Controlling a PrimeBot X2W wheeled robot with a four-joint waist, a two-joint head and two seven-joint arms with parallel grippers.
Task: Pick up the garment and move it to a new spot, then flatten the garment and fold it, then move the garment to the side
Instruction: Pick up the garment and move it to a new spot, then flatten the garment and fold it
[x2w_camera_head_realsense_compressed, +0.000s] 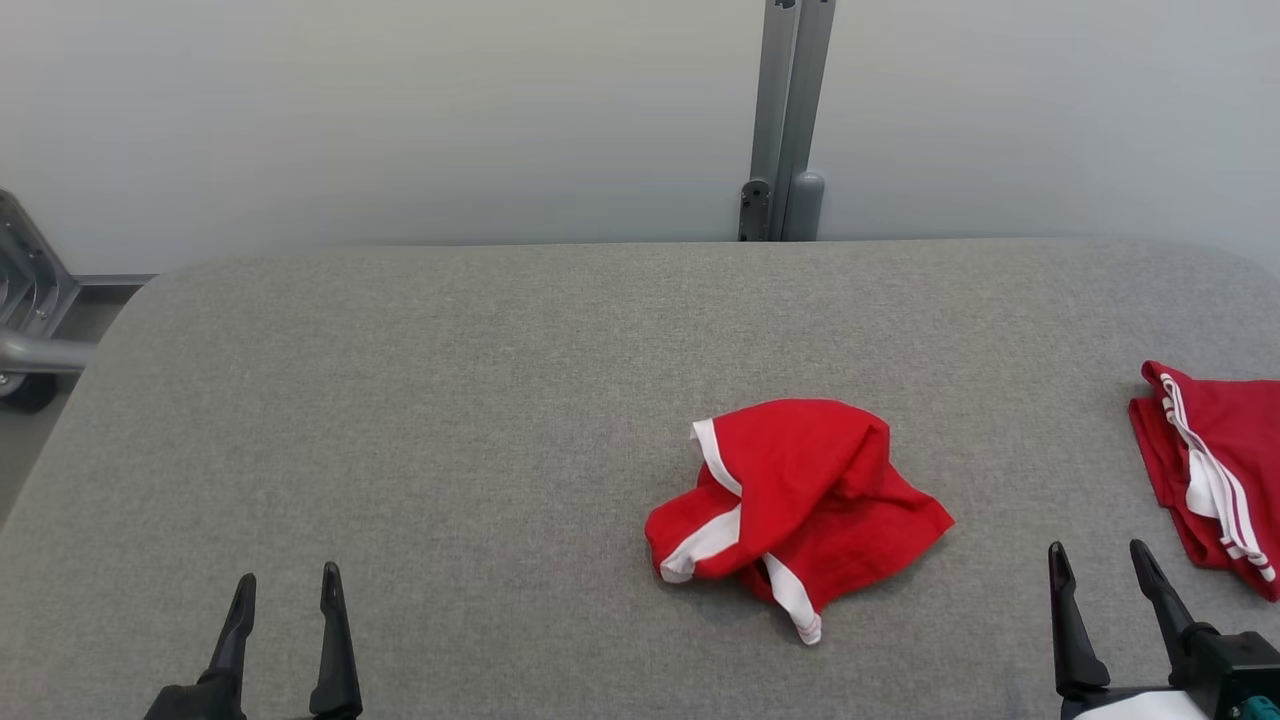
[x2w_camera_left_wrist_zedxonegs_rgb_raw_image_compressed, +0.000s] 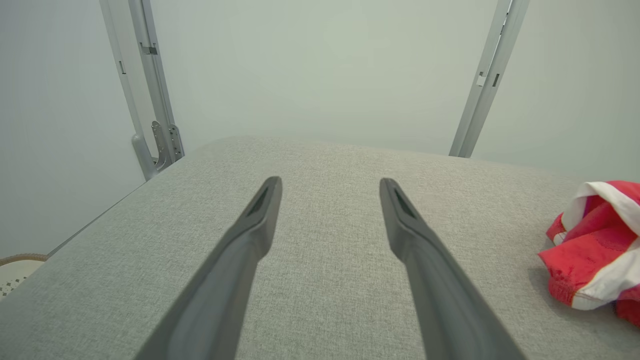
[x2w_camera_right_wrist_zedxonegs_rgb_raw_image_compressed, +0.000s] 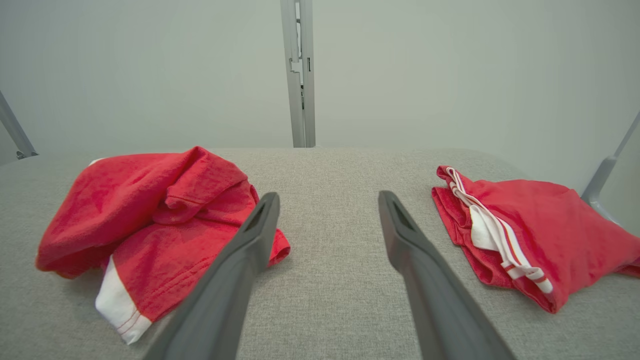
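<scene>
A crumpled red garment with white trim (x2w_camera_head_realsense_compressed: 795, 500) lies bunched on the grey padded table (x2w_camera_head_realsense_compressed: 450, 400), a little right of centre. It also appears at the right edge of the left wrist view (x2w_camera_left_wrist_zedxonegs_rgb_raw_image_compressed: 595, 250) and on the left of the right wrist view (x2w_camera_right_wrist_zedxonegs_rgb_raw_image_compressed: 150, 220). My left gripper (x2w_camera_head_realsense_compressed: 288, 585) is open near the front left edge, well apart from the garment. My right gripper (x2w_camera_head_realsense_compressed: 1098, 560) is open at the front right, just right of the garment, nothing between its fingers.
A second red garment with white stripes (x2w_camera_head_realsense_compressed: 1215, 470) lies folded at the table's right edge, also in the right wrist view (x2w_camera_right_wrist_zedxonegs_rgb_raw_image_compressed: 520, 235). A grey metal post (x2w_camera_head_realsense_compressed: 790, 120) stands behind the table. A metal frame (x2w_camera_head_realsense_compressed: 30, 300) sits off the left side.
</scene>
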